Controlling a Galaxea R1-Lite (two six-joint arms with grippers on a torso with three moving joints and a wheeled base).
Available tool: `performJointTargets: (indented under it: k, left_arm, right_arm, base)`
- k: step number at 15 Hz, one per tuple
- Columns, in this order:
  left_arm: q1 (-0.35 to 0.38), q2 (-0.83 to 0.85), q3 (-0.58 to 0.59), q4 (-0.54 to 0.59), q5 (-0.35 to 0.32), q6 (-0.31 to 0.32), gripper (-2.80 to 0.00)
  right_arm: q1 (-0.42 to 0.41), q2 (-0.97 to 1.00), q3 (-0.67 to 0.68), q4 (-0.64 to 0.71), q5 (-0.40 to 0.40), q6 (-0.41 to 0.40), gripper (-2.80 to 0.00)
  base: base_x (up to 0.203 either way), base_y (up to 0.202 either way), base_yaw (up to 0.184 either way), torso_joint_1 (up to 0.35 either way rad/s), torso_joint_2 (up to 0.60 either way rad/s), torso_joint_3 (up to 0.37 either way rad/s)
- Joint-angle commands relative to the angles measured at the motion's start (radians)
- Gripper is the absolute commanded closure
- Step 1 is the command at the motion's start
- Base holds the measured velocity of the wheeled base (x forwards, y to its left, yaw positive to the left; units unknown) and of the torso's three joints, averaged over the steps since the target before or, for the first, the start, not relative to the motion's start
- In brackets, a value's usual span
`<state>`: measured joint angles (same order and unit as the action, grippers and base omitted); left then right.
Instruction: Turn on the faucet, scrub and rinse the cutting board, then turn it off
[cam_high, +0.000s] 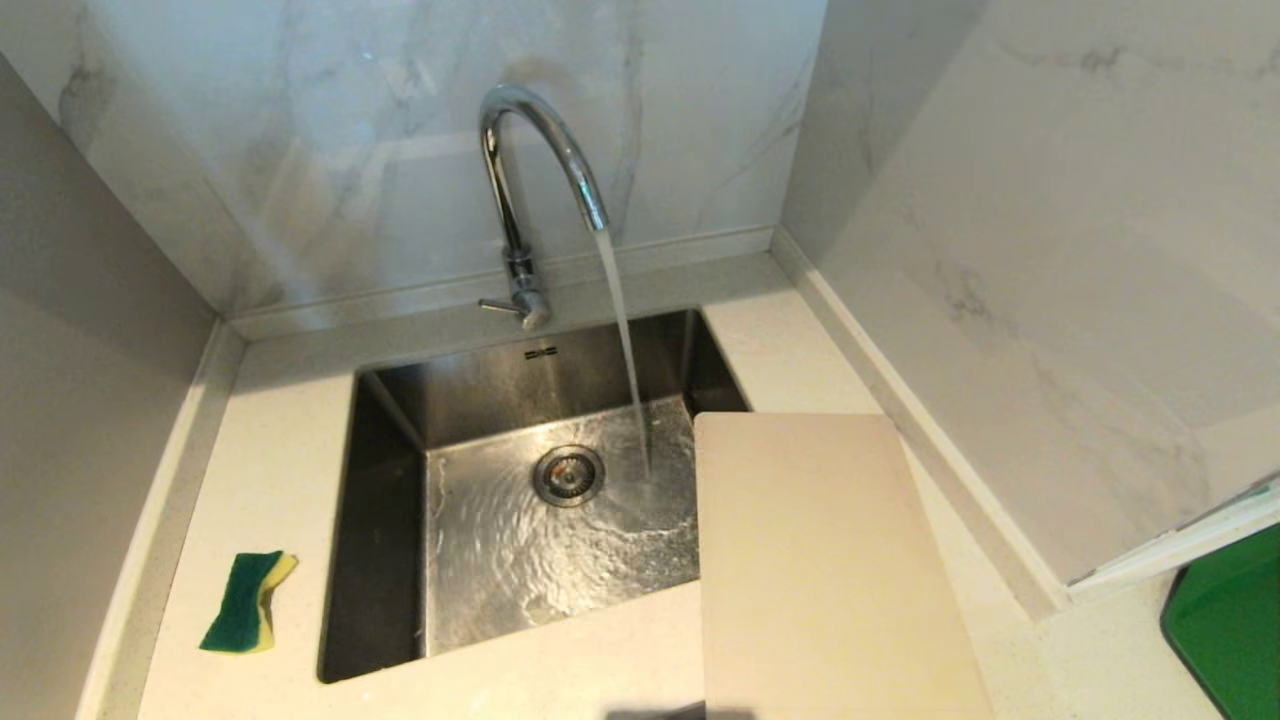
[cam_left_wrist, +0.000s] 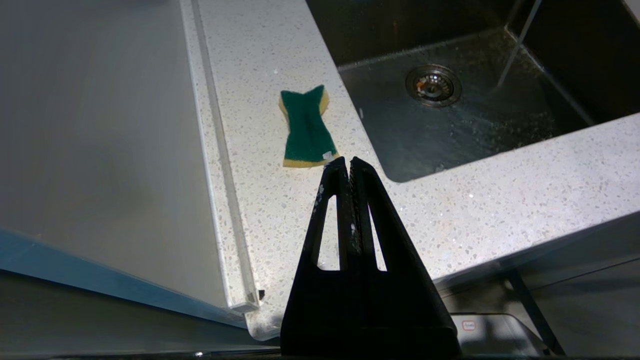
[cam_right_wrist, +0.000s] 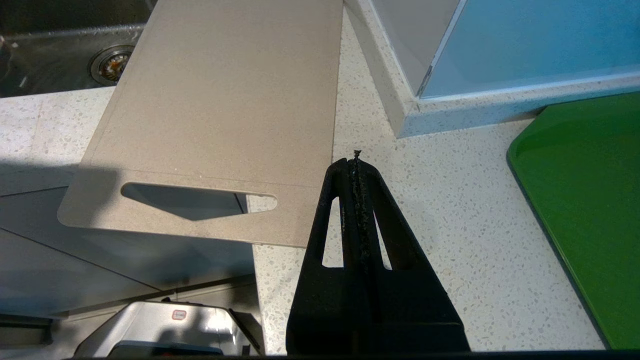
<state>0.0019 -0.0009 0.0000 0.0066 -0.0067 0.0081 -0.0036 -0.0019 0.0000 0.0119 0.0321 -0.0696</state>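
Faucet (cam_high: 530, 190) running into sink (cam_high: 385, 520): turn-on done. Cutting board (cam_high: 820, 560) on bench, right of sink, corner overhanging basin. Left gripper (cam_left_wrist: 348, 161) and right gripper (cam_right_wrist: 356, 162) jaws closed, empty. Next you open left jaws, grab sponge (cam_high: 246, 602) left of sink, scrub.
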Motion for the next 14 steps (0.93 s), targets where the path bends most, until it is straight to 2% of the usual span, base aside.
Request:
performJointTargets:
  k: [1, 8, 11, 14]
  left_arm:
    - [0.001, -0.001, 0.0, 0.001, 0.001, 0.0, 0.0]
    - [0.0, -0.001, 0.0, 0.0, 0.001, 0.0, 0.0]
    - [0.001, -0.001, 0.0, 0.001, -0.001, 0.0, 0.0]
    - [0.001, -0.001, 0.0, 0.0, -0.001, 0.0, 0.0]
  right_arm:
    - [0.0, 0.0, 0.0, 0.0, 0.002, -0.003, 0.0]
    - [-0.001, 0.0, 0.0, 0.0, 0.002, 0.001, 0.0]
    - [-0.001, 0.0, 0.0, -0.003, -0.027, 0.054, 0.0]
    - [-0.001, 0.0, 0.0, -0.003, -0.028, 0.056, 0.0]
  base:
    - [0.0, 0.0, 0.0, 0.0, 0.0, 0.0]
    - [0.0, 0.0, 0.0, 0.0, 0.0, 0.0]
    - [0.0, 0.0, 0.0, 0.0, 0.0, 0.0]
    - [0.0, 0.0, 0.0, 0.0, 0.0, 0.0]
